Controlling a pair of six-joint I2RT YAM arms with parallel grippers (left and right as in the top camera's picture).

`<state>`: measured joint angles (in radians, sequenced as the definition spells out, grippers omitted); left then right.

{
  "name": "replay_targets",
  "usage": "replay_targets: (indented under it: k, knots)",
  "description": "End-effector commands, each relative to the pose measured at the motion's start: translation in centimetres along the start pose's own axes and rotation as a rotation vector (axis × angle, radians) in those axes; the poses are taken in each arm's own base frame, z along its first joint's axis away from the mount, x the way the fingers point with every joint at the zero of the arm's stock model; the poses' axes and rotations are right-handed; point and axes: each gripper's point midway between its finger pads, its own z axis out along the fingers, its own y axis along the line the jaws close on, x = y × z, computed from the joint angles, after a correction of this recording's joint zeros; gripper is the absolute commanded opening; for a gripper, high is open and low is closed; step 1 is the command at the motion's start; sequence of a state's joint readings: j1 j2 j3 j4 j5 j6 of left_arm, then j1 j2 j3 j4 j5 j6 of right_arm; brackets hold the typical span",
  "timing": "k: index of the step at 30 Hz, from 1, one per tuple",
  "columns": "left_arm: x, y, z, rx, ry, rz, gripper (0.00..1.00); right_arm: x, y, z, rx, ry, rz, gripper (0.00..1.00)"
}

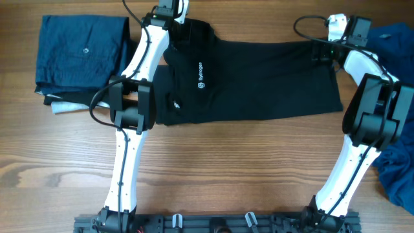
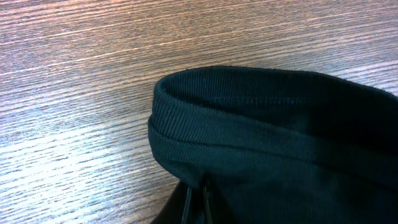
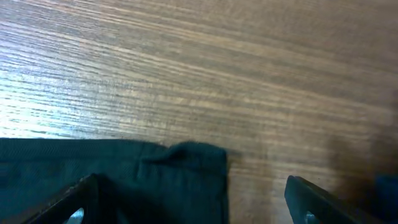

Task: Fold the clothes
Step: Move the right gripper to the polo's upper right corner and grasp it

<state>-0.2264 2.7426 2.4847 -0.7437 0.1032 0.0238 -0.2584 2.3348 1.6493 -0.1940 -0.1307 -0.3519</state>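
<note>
The black shirt (image 1: pixel 259 77) lies flat across the far middle of the table, with a small white logo (image 1: pixel 200 74) facing up. My left gripper (image 1: pixel 176 18) is at its collar at the far edge. In the left wrist view the ribbed collar (image 2: pixel 249 118) stands up and the jaws (image 2: pixel 198 205) are shut on the fabric just below it. My right gripper (image 1: pixel 321 50) is at the shirt's far right corner. In the right wrist view its fingers (image 3: pixel 191 186) are wide open, straddling the hem corner (image 3: pixel 124 165), which lies flat on the wood.
A folded dark blue garment (image 1: pixel 81 52) lies at the far left on top of black and pale cloth (image 1: pixel 58 107). More blue garments lie at the right edge, one far (image 1: pixel 396 33) and one near (image 1: pixel 398 175). The table is wood.
</note>
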Motion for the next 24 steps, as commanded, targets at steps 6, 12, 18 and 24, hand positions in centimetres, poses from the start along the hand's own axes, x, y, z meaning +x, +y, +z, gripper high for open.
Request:
replay_targets:
  k: [6, 12, 18, 24]
  knots:
    - [2.8, 0.0, 2.4, 0.0, 0.067, -0.011, 0.07, 5.3, 1.9, 1.8, -0.118, 0.133, 0.179, 0.93]
    - [2.7, 0.0, 2.4, 0.0, 0.066, -0.011, 0.12, 6.3, 2.3, 2.4, -0.122, 0.159, 0.223, 0.65]
    - [2.7, -0.1, 2.4, 0.001, 0.065, -0.011, 0.12, 5.6, 2.0, 2.6, -0.113, 0.126, 0.212, 0.56]
    - [2.7, -0.1, 2.4, 0.001, 0.065, -0.011, 0.11, 4.9, 1.7, 3.2, -0.102, 0.083, 0.203, 0.91]
